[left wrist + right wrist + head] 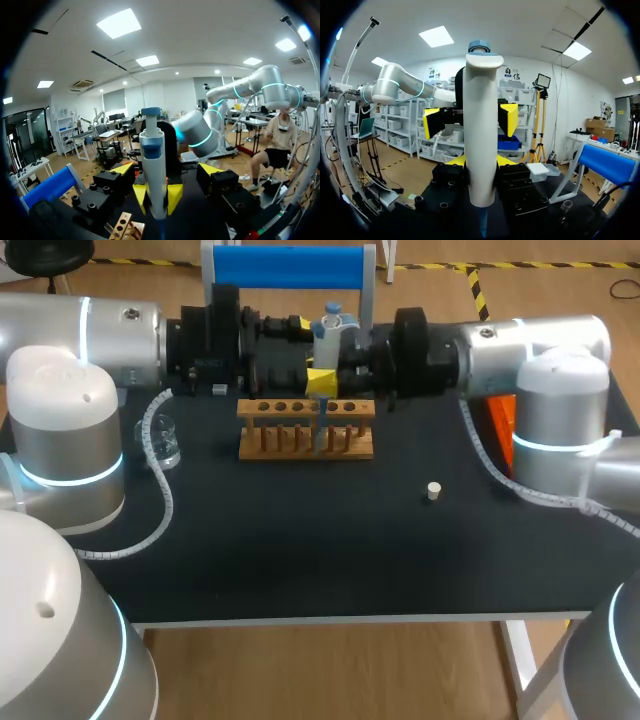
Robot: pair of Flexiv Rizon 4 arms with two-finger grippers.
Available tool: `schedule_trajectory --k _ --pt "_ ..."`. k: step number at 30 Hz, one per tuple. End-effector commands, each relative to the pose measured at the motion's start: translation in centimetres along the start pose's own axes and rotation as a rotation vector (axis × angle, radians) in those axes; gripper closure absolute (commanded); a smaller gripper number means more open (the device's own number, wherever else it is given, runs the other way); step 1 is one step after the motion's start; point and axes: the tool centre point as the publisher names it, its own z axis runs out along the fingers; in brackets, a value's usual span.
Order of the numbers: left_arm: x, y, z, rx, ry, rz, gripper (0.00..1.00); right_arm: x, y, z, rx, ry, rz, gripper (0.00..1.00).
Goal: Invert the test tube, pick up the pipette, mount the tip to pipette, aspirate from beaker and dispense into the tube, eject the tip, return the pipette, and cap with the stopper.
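A white pipette (328, 328) with a blue top stands upright over the wooden tube rack (305, 445) at the back middle. Its blue tip (322, 415) points down at the rack's row of holes. My right gripper (481, 160) is shut on the pipette (481, 130) body, with a yellow tip on each side of it. My left gripper (166, 168) faces it from the other side, open, its fingers wide of the pipette (152, 165) and not touching it. A small white stopper (433, 491) lies on the mat to the right. A glass beaker (165, 440) stands at the left.
A stand with a blue bar (290, 265) rises behind the rack. An orange object (497, 415) sits partly hidden behind my right arm. The black mat (300, 540) stretches bare in front of the rack down to the table's front edge.
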Motion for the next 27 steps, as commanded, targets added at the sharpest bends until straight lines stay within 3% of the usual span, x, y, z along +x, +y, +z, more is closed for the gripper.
schedule_trajectory --k 1,10,27 --pt "0.0 0.1 0.1 0.002 -0.002 0.001 0.00 0.8 0.7 -2.9 0.011 -0.013 -0.008 1.00" --pt "0.0 0.1 0.1 0.002 -0.002 0.001 0.00 0.4 0.9 -8.0 0.025 -0.038 -0.017 1.00" --pt "0.0 0.1 0.1 0.002 -0.002 0.001 0.00 0.4 0.9 -8.0 0.025 -0.038 -0.017 1.00"
